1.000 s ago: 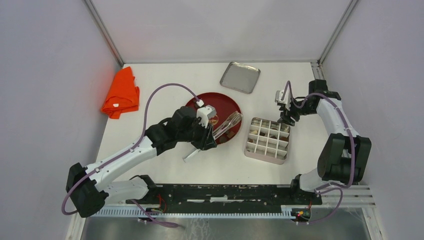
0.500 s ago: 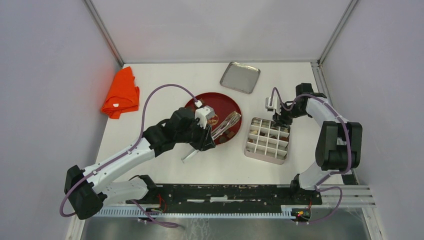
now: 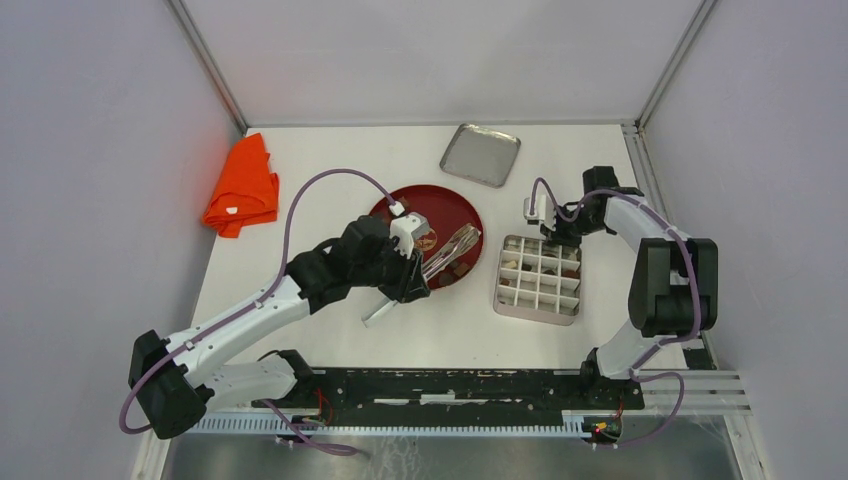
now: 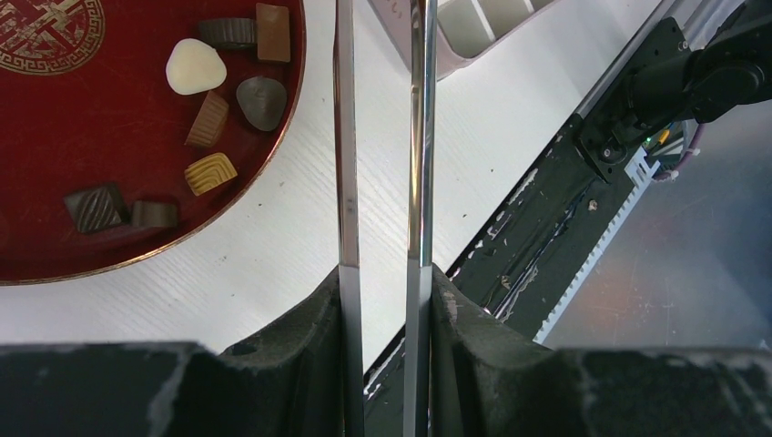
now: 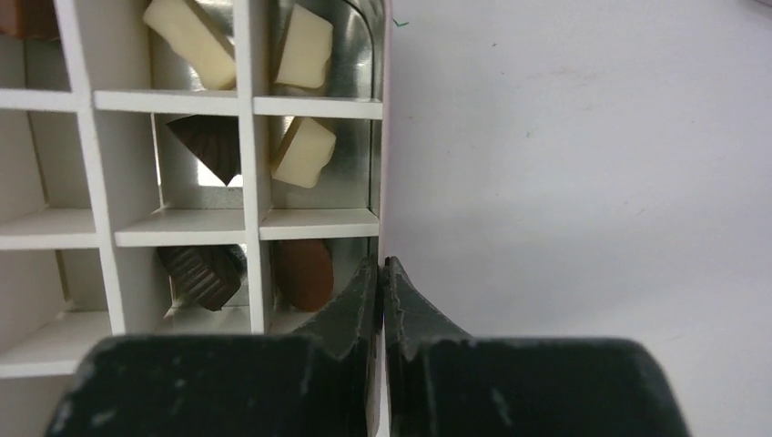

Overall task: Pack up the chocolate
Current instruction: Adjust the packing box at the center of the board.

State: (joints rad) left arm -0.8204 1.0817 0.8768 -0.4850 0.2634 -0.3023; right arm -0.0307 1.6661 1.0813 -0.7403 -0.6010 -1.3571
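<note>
The white desk (image 3: pixel 330 160) carries everything. A red plate (image 3: pixel 450 205) sits about at its middle, and a divided box (image 3: pixel 497 288) lies between the plate and the right edge. A metal lid (image 3: pixel 480 154) rests apart near the far edge, and an orange cloth (image 3: pixel 242 187) lies by the left edge.

I judge the packing is partly done. The cells on the far side of the box hold one piece each, while many cells toward the near side look empty. Several pieces wait on the plate, and the lid is not yet on the box.

The left gripper (image 4: pixel 385 282) is clamped on a pair of tongs (image 4: pixel 419 137). Their two arms stand apart with nothing visible between them, and they reach across the plate's right rim toward the box. The right gripper (image 5: pixel 383 273) has its fingers pressed together at the far right rim of the box, and it seems to pinch the thin wall there.

The chocolate (image 4: pixel 191 66) on the plate is small and mixed: one cream-white rounded piece, tan ridged ones and dark brown squares, lying loose and close together near the rim. In the box, the right wrist view shows cream-white blocks, dark ridged pieces and one smooth brown piece, some of them tilted in their cells.
</note>
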